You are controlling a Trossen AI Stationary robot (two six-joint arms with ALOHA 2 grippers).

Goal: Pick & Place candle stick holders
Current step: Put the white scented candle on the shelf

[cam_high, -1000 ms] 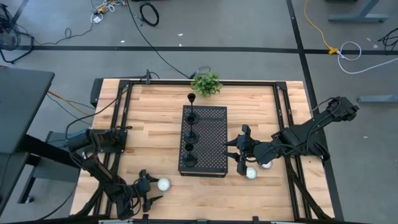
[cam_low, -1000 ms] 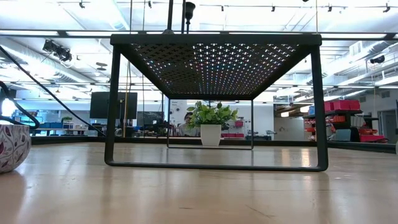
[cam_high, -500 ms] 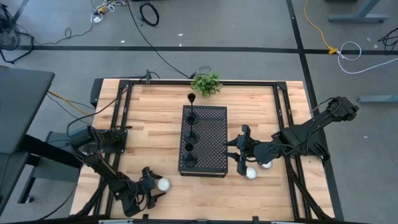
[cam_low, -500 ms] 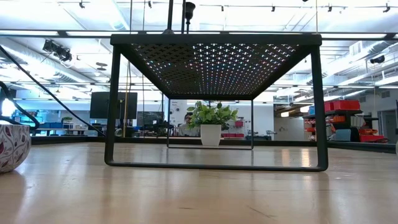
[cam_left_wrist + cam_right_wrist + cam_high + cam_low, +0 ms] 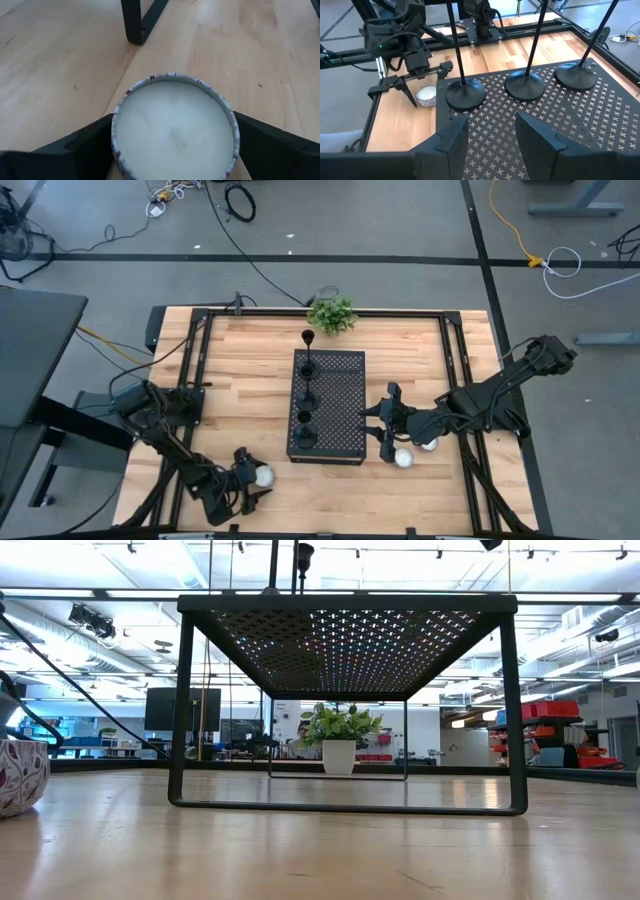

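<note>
Three black candle stick holders (image 5: pixel 306 396) stand by their round bases in a row on the left part of the black perforated box (image 5: pixel 335 415); the right wrist view shows their bases (image 5: pixel 525 85). My left gripper (image 5: pixel 257 478) is open at the table's near left, its fingers (image 5: pixel 75 147) on either side of a small white candle (image 5: pixel 175 135) that stands on the table. Whether they touch the candle I cannot tell. My right gripper (image 5: pixel 385 425) is open and empty just right of the box, level with its top (image 5: pixel 492 135).
Two more white candles (image 5: pixel 404 459) (image 5: pixel 428 443) stand near my right gripper. A potted plant (image 5: pixel 332 314) stands at the far edge behind the box. In the low view the box stands on thin legs (image 5: pixel 182 710), with a candle (image 5: pixel 20 775) at the left.
My left gripper has gone a little toward the table's right edge, toward the white candle, so that its open fingers now stand around it. The candle has stayed where it was.
</note>
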